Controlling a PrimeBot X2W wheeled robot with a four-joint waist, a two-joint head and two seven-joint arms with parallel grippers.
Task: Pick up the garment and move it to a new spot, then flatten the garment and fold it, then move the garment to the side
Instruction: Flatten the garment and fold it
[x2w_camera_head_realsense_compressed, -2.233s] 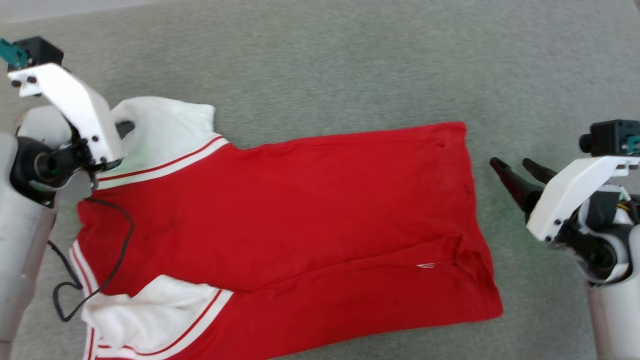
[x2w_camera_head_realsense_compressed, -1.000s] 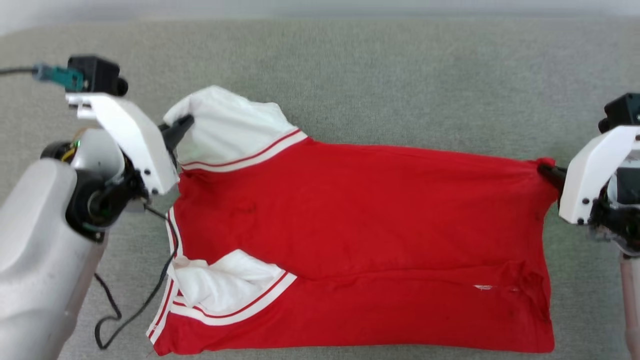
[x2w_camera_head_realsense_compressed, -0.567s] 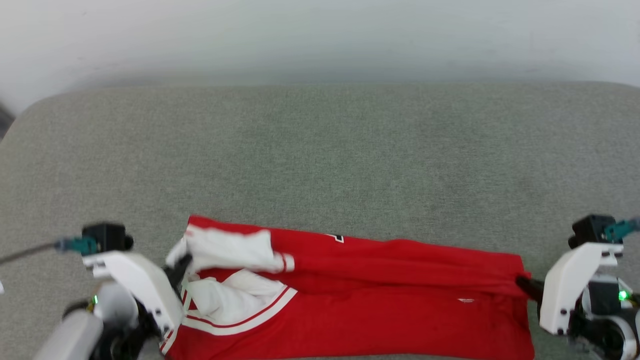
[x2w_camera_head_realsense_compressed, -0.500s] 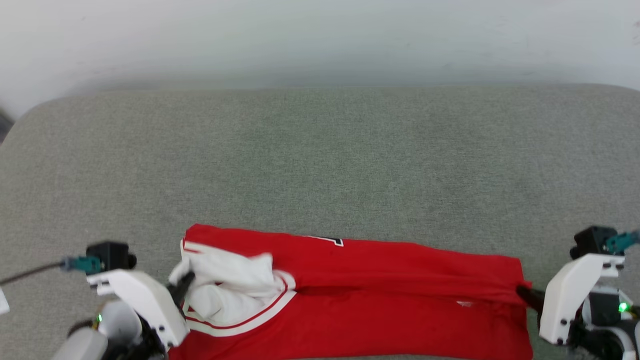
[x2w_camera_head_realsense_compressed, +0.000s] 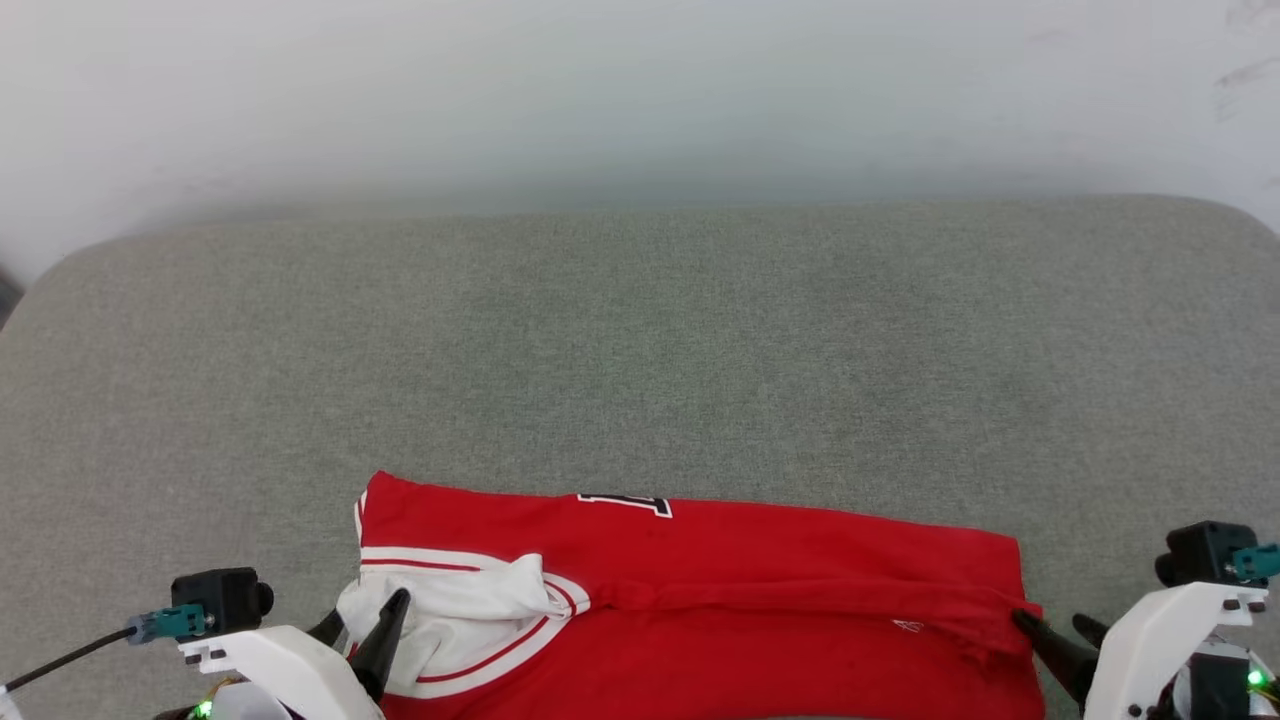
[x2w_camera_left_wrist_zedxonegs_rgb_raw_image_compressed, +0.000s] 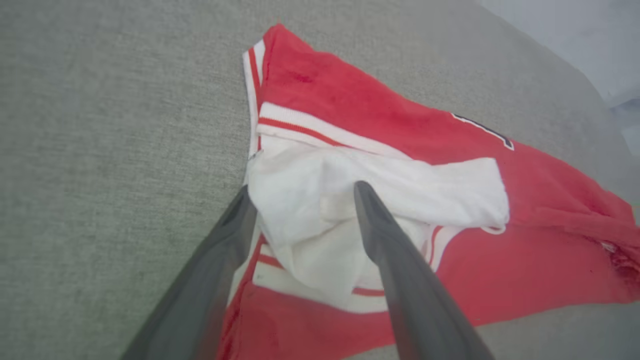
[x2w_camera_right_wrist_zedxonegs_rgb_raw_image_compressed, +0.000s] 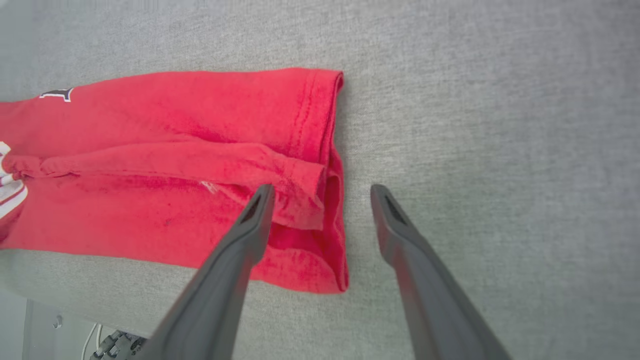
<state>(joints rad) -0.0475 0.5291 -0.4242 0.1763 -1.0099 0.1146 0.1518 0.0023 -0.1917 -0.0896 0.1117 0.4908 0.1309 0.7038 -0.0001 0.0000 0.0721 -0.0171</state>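
The garment (x2w_camera_head_realsense_compressed: 760, 590) lies folded lengthwise at the 6 o'clock edge of the worktop (x2w_camera_head_realsense_compressed: 640, 350). Both my pincers stand spread and hold nothing.

My left pincer (x2w_camera_head_realsense_compressed: 365, 612) straddles the bunched white sleeve (x2w_camera_left_wrist_zedxonegs_rgb_raw_image_compressed: 320, 210). If I pull away low, I could snag the sleeve and drag the fold open. My right pincer (x2w_camera_head_realsense_compressed: 1050, 618) brackets the hem (x2w_camera_right_wrist_zedxonegs_rgb_raw_image_compressed: 332, 150) corner, where a rumpled ridge could catch the same way. The cloth sits near the edge, so a tug might slide it off.

My left arm comes in low from 7 o'clock with its fingers toward 1. My right arm comes in low from 5 with its fingers toward 11.
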